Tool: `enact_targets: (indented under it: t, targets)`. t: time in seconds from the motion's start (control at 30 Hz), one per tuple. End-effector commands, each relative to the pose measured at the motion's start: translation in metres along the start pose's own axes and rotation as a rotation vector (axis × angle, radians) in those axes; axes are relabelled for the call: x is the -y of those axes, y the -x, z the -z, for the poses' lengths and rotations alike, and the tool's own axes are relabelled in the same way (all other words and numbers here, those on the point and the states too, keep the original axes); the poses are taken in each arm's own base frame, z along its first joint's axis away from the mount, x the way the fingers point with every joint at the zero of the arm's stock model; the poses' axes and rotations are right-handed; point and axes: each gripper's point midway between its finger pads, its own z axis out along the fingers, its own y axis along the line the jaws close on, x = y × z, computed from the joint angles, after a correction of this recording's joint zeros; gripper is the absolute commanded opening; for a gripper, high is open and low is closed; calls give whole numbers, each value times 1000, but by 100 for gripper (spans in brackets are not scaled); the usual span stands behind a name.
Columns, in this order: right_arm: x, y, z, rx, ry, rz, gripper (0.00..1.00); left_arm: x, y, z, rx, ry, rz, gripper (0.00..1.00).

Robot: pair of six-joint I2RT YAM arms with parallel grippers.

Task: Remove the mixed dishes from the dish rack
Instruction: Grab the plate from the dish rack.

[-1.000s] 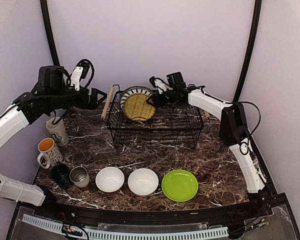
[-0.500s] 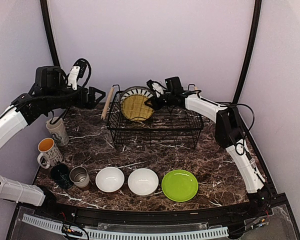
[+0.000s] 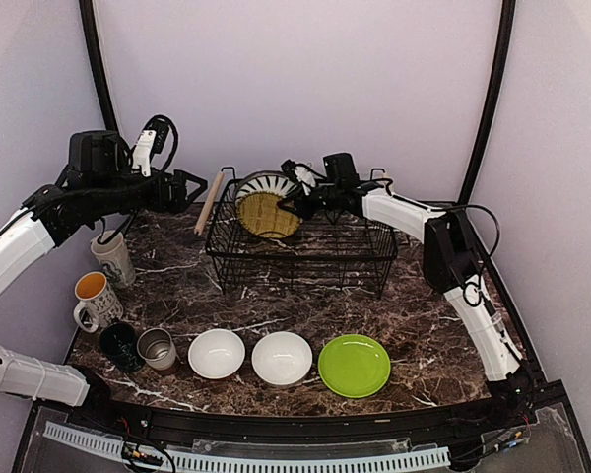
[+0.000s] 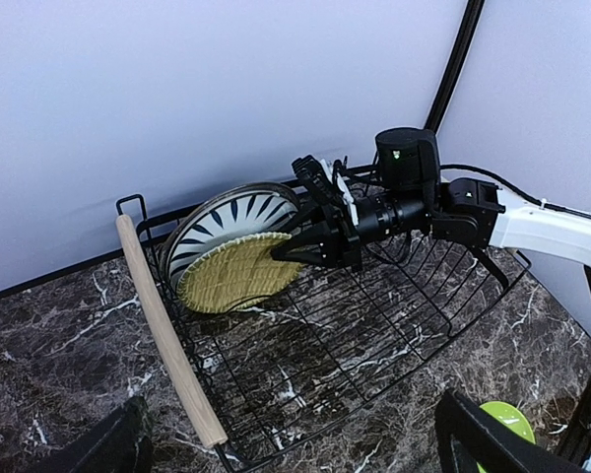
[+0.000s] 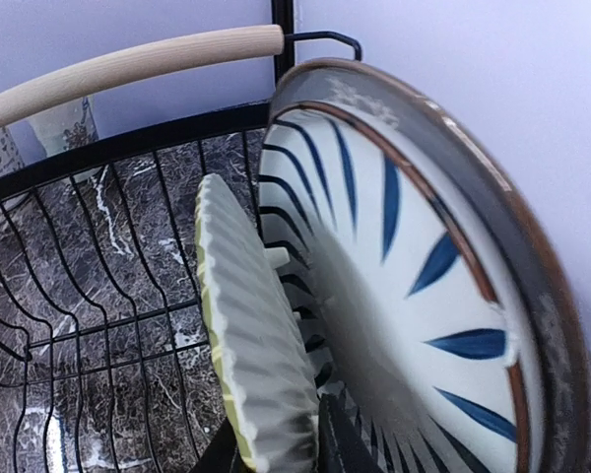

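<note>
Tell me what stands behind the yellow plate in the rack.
A larger plate, white with blue rays and a grey rim, stands on edge behind the yellow plate. Its lower part is covered, so its footing in the dish rack is hidden.

There's the right arm (image 3: 404, 205) stretched long from its base at the near right corner of the table, elbow up by the right edge, forearm running leftward along the far edge, wrist level. The right gripper (image 4: 288, 251) points left, its two fingers (image 5: 340, 448) pinched either side of the rim of the yellow plate (image 4: 234, 274). Over on the other side, the left arm (image 3: 20, 241) arches high above the left edge, and the left gripper (image 3: 195, 187) hangs aloft near the far left corner, jaws spread wide with nothing between them.
</note>
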Motion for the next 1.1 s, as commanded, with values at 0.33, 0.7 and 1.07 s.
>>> enact_targets:
  t: [0.33,0.7,1.07]
  targets:
    - [-23,45,-2,30,-62,139,13,-2,-7,-5,-11,-13,23,99]
    - [-58,140,68,76,-207,313,0,-6,-8,-5,0,-3,38,99]
    - [-124,156,192,35,-245,-37,0,-9,-9,-4,3,11,40,99]
